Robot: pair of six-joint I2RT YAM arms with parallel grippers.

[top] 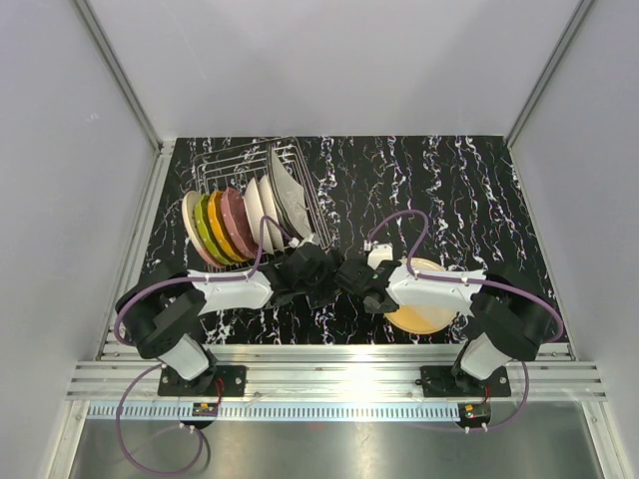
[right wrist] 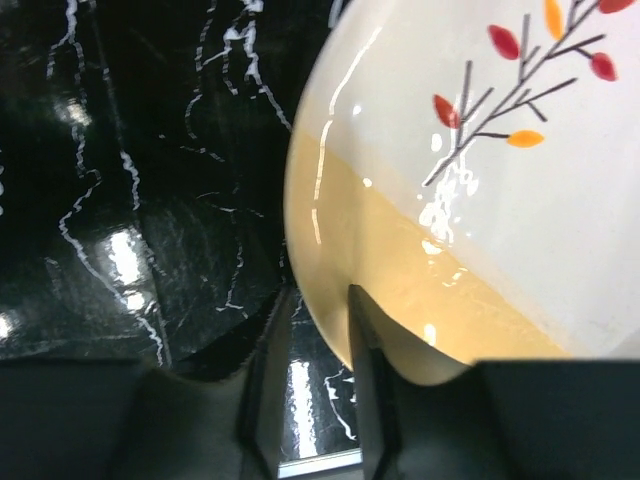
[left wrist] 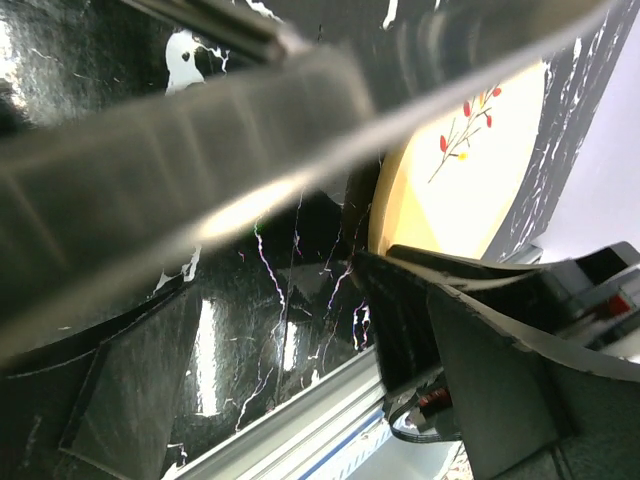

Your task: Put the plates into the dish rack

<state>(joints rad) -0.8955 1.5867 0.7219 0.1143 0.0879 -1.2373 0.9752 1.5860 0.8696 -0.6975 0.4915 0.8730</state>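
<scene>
Plate [top: 421,317] at right gripper [right wrist: 312,300], left gripper [top: 324,279] crowding

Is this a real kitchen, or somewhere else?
Probably a robot test booth, not a kitchen: plain grey walls close in a black marbled table, two robot arms are bolted to aluminium rails, and there's just a wire dish rack with plates.

Plates [top: 235,225] in dish rack [top: 252,165], rear left; lone plate [top: 421,317] front right
</scene>
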